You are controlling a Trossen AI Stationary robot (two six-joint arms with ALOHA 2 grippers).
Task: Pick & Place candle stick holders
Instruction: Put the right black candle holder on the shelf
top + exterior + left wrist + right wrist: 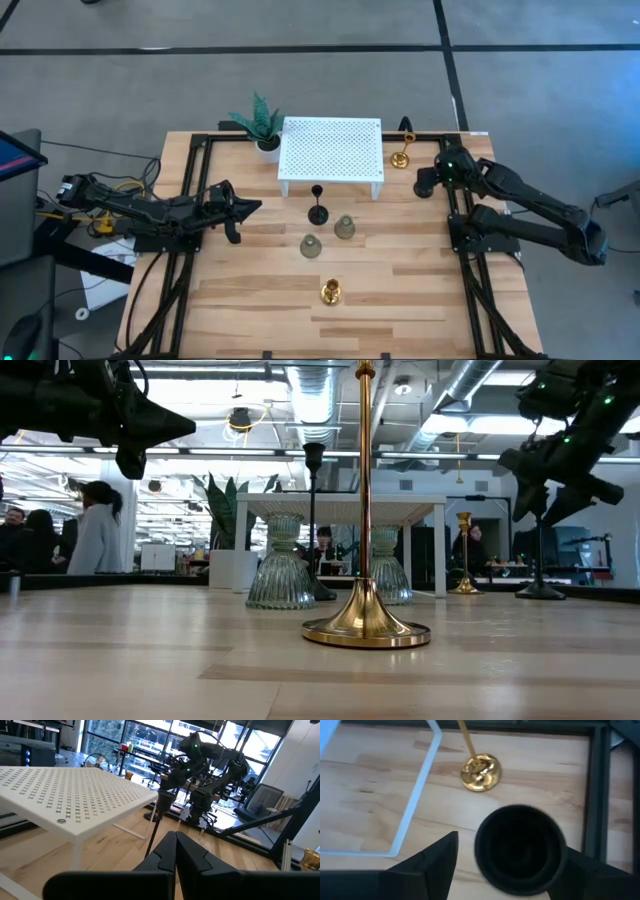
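My right gripper [424,183] hangs open at the table's far right, tilted down over a slim black candle stick holder. Its fingers stand on either side of the holder's round cup [520,851], and the holder's base [540,592] rests on the table. A gold holder [400,157] stands just beyond, beside the white platform [330,150]. A second black holder [317,205], two grey-green bell-shaped ones [344,228] [311,246] and another gold one [330,292] stand mid-table. My left gripper [243,209] waits shut above the table's left side. My right gripper has the black holder's cup between its open fingers, coming from above at a slant. A gap shows beside one finger [432,862]. Whether the other finger [585,870] touches the cup's rim, I cannot tell. The holder stands upright on its own base.
A small green potted plant [262,125] stands at the platform's far left corner. Black frame rails [462,215] run along both sides of the table. Bare wood lies along the near edge around the gold holder. People show in the room beyond the table [95,525].
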